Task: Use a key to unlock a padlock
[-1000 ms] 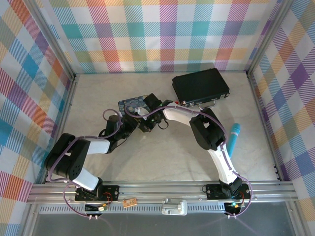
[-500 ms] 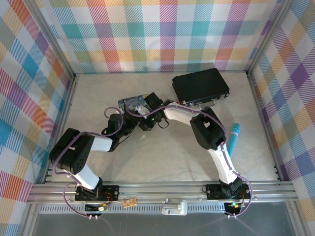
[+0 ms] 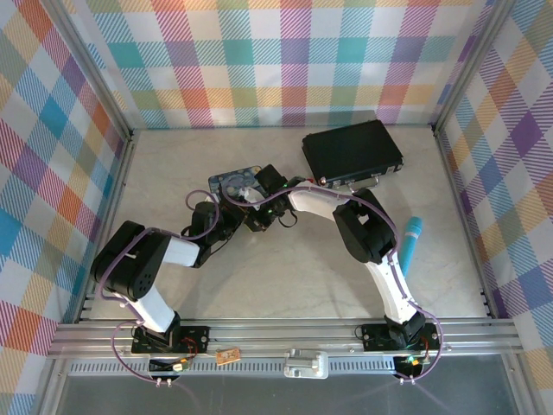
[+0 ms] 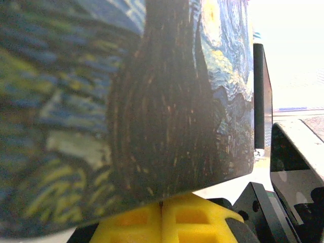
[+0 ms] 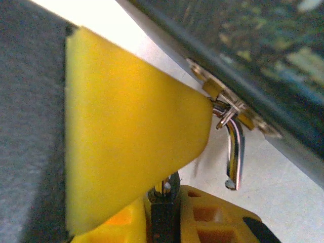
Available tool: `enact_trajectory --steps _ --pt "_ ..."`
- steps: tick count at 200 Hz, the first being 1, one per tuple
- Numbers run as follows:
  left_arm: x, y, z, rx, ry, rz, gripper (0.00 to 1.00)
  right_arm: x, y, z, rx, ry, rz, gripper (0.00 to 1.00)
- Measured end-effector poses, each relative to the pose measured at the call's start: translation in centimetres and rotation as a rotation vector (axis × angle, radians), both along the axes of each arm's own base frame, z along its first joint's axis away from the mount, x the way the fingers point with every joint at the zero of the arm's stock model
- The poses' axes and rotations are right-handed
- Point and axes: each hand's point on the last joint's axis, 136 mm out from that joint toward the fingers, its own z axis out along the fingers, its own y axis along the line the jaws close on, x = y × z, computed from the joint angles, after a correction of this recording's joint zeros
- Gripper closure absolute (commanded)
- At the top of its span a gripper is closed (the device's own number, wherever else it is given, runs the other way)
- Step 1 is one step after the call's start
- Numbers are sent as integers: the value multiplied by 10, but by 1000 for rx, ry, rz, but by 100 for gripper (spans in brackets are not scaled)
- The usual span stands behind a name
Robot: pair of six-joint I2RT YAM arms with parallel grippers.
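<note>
The blue starry tin point(image 3: 233, 183) lies mid-table, and both grippers meet at its near edge. My left gripper point(image 3: 235, 210) presses against the tin point(image 4: 101, 91); its yellow pads point(image 4: 131, 223) touch with nothing showing between them, so it is shut point(image 4: 162, 210). The padlock's silvery shackle point(image 5: 234, 152) hangs from the tin's clasp point(image 5: 217, 96) with its lower end free. The padlock's body is hidden behind a yellow finger point(image 5: 131, 126). My right gripper point(image 5: 167, 210) is shut on a slim dark piece, apparently the key point(image 5: 164, 212), just below the clasp point(image 3: 252, 212).
A black case point(image 3: 352, 149) sits at the back right. A teal cylinder point(image 3: 410, 240) lies beside the right arm's elbow. Plaid walls enclose three sides, and the metal rail point(image 3: 285, 333) with a small orange piece point(image 3: 229, 355) runs along the front.
The left arm's elbow has swung right, bringing its gripper closer against the tin, and its jaws have closed. The right arm has held still.
</note>
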Motion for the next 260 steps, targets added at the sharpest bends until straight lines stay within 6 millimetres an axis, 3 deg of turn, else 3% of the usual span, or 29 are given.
enact_trajectory --steps 10,56,84,127,152,165,185,219,260 --pt "1 0 0 -2 -6 0 100 1 0 0 -2 -2 -3 86" --pt "5 -1 -3 -6 -19 6 100 3 -2 8 13 13 -76 47" --pt "8 2 -3 -1 -29 27 100 3 -8 30 34 26 -168 38" --pt "10 5 -3 11 -34 51 100 8 -23 86 89 -5 -335 23" --pt "11 7 -3 16 -36 64 100 25 -38 118 120 -51 -466 18" --pt "12 8 -3 19 -37 70 100 39 -48 124 128 -71 -539 18" --pt "13 10 -3 23 -38 79 100 62 -63 122 118 -79 -636 18" --pt "13 10 -3 24 -39 83 100 105 -63 103 100 -90 -724 18" --pt "13 11 -3 30 -38 86 100 119 -47 59 68 -36 -755 19"
